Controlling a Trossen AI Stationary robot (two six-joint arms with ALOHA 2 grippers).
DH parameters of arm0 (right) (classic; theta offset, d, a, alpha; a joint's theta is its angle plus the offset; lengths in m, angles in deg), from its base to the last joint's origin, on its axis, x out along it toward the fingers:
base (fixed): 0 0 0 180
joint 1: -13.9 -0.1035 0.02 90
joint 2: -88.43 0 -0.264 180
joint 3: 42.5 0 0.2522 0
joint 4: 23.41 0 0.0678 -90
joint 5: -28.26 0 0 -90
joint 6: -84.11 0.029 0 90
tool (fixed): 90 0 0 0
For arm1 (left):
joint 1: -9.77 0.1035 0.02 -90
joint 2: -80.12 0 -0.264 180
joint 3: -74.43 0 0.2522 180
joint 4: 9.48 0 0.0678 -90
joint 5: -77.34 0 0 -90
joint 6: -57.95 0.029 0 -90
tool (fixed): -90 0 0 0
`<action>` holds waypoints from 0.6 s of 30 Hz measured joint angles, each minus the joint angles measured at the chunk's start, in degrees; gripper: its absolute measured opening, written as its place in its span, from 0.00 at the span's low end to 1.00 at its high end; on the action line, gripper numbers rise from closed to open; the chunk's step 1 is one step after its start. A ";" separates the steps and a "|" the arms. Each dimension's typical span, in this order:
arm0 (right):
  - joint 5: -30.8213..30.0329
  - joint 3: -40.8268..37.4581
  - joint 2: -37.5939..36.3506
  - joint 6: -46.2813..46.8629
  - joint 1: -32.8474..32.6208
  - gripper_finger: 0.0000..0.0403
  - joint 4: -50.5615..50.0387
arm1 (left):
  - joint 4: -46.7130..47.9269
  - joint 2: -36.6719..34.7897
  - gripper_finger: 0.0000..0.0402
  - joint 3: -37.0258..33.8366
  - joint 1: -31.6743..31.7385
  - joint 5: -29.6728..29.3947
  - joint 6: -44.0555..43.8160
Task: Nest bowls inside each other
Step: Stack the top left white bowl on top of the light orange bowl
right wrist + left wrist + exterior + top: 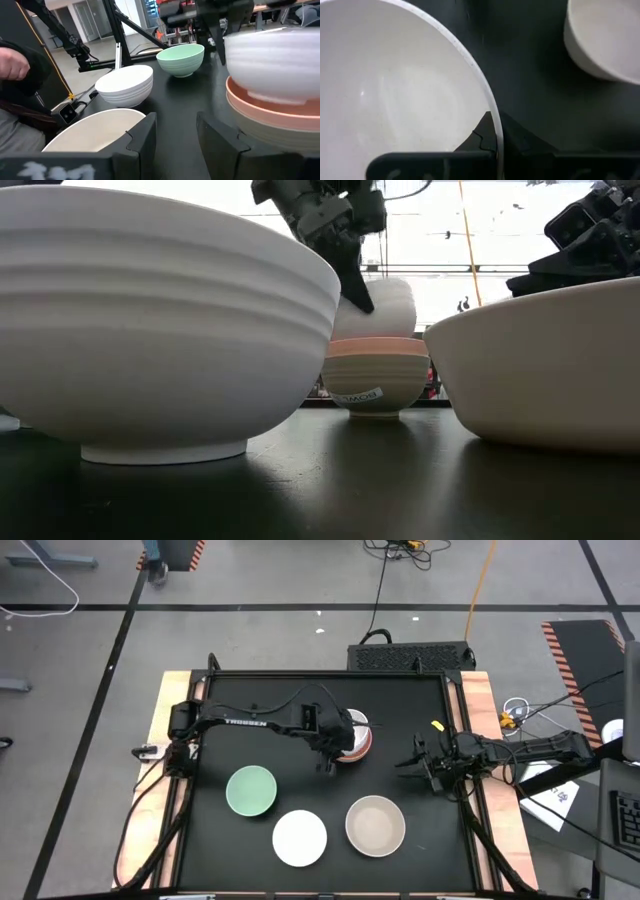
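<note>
My left gripper [334,748] is shut on a white bowl [357,726], over a stack at the table's middle. In the stack an orange-coral bowl [378,348] sits in an olive-grey bowl [375,388]. The white bowl's bottom [272,92] reaches within the coral bowl's rim [260,114]; whether they touch I cannot tell. A mint green bowl [251,790], a second white bowl [300,837] and a beige bowl [375,825] rest on their bases nearer the front. My right gripper [418,762] is open and empty, right of the stack. My left gripper holds the white bowl by its rim [494,131], on the side toward the table's left. One finger [480,137] is inside the bowl and one [520,142] outside. The fingers come from above, slanting down [352,280]. The bowl [388,305] sits tilted over the stack.
The black table top [230,710] has a raised frame along its sides. In the right wrist view a person's hand [12,65] and dark sleeve show beyond the table edge. Cables lie on the floor to the right [520,715].
</note>
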 joint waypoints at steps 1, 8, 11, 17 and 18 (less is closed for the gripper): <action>0.01 0.00 0.02 0.00 0.00 0.33 -0.01 | 0.39 0.42 0.00 0.00 -0.12 -0.68 -0.20; 0.00 -1.34 0.02 -0.22 0.01 0.33 0.93 | 2.76 1.31 0.00 0.00 -1.62 -6.97 -0.08; -0.07 -1.33 0.45 -0.02 -0.01 0.33 0.24 | 3.19 1.43 0.00 0.00 -2.36 -8.46 0.20; -0.11 -1.33 0.41 0.09 0.01 0.33 0.80 | 6.20 1.41 0.00 0.02 -3.30 -9.79 0.80; -0.11 -1.33 0.41 0.13 -0.01 0.33 0.84 | 7.47 1.41 0.00 0.41 -3.32 -9.86 0.85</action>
